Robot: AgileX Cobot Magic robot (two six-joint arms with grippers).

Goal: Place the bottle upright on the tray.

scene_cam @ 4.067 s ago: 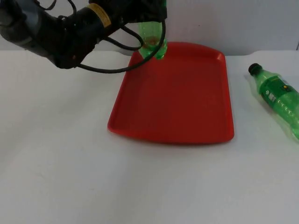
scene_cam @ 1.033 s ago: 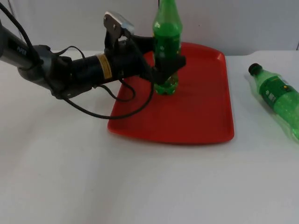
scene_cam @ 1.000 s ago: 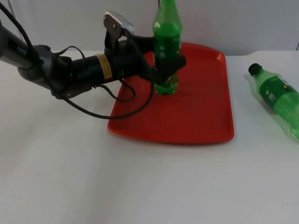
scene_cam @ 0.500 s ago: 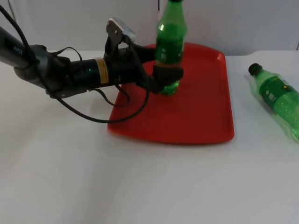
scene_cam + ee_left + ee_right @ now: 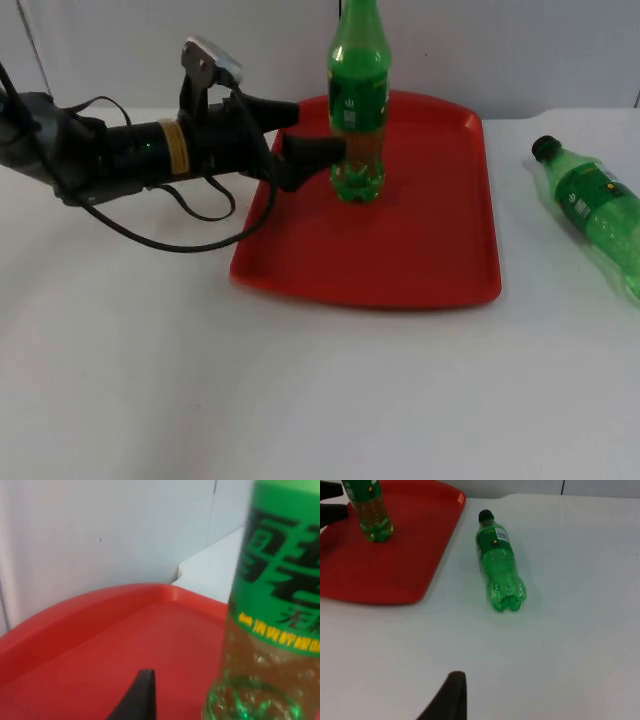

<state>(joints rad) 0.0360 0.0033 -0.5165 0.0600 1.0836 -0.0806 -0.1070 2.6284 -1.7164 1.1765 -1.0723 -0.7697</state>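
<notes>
Stood upright on the red tray (image 5: 420, 250): 1 green bottle (image 5: 358, 100), near the tray's middle, label facing the camera, the red tray showing through the lower body. Same bottle (image 5: 270, 620) seen close in the left wrist view, green label with black and yellow print, base on the red tray floor (image 5: 75, 655). Also caught in the right wrist view, bottle (image 5: 369, 510) on the tray (image 5: 385, 565).

Reached in low from the left over the tray's left rim: left gripper (image 5: 315, 135), jaws spread open, holding nothing, fingertips just beside the bottle but apart from it. 1 black fingertip (image 5: 137, 697) visible in the left wrist view above the tray floor, clear of the bottle.

Lay on its side on the white table (image 5: 300, 400), right of the tray and well apart from it: second green bottle (image 5: 595, 215), black cap toward the wall. Same second bottle (image 5: 499, 572) in the right wrist view, just beside the tray's edge, cap pointing away.

Waited above the bare table: right gripper, 1 dark fingertip (image 5: 447, 697) in the right wrist view; jaw state could not be told.
</notes>
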